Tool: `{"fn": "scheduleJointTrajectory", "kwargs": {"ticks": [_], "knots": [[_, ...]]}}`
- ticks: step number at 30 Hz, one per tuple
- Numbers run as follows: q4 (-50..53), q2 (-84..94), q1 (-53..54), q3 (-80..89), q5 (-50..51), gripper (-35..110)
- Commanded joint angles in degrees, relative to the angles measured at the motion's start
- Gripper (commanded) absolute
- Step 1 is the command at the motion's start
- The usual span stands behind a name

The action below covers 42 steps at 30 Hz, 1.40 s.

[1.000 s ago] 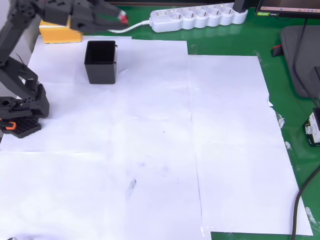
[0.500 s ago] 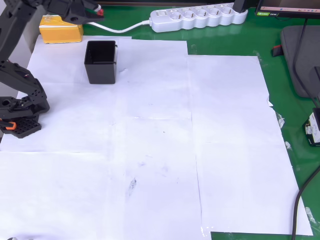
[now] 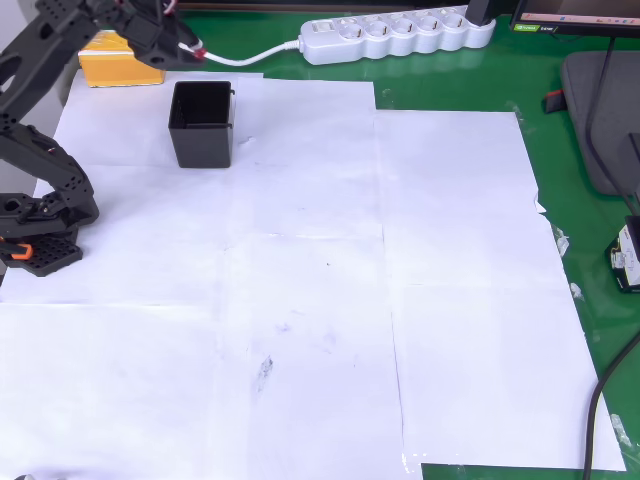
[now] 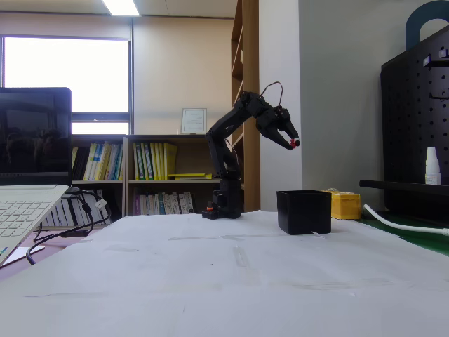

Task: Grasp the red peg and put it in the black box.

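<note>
The black box (image 3: 202,122) stands open-topped on the white paper at the upper left of the overhead view, and it sits right of centre on the table in the fixed view (image 4: 304,211). My gripper (image 3: 197,49) hangs high above the box's far side, shut on the tiny red peg (image 3: 200,48). In the fixed view the gripper (image 4: 295,143) points down to the right with the red peg (image 4: 297,143) at its tips, well above the box.
A yellow box (image 3: 118,63) lies just behind the black box. A white power strip (image 3: 397,35) and its cable run along the far edge. My arm's base (image 3: 38,232) stands at the left. A laptop (image 4: 31,182) sits at the table's near-left in the fixed view.
My gripper has swung left from its spot a second ago, then come slightly toward the black box, carrying the red peg all along.
</note>
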Motion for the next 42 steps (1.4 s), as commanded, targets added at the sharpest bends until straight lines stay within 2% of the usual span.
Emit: {"fn": "scheduleJointTrajectory", "kwargs": {"ticks": [1, 19, 42], "knots": [[-0.53, 2.46, -0.97, 1.05, 1.41, 0], [5.8, 14.5, -4.39, 1.32, 9.49, 0], [3.96, 21.62, -4.48, 3.6, 14.33, 0]]}}
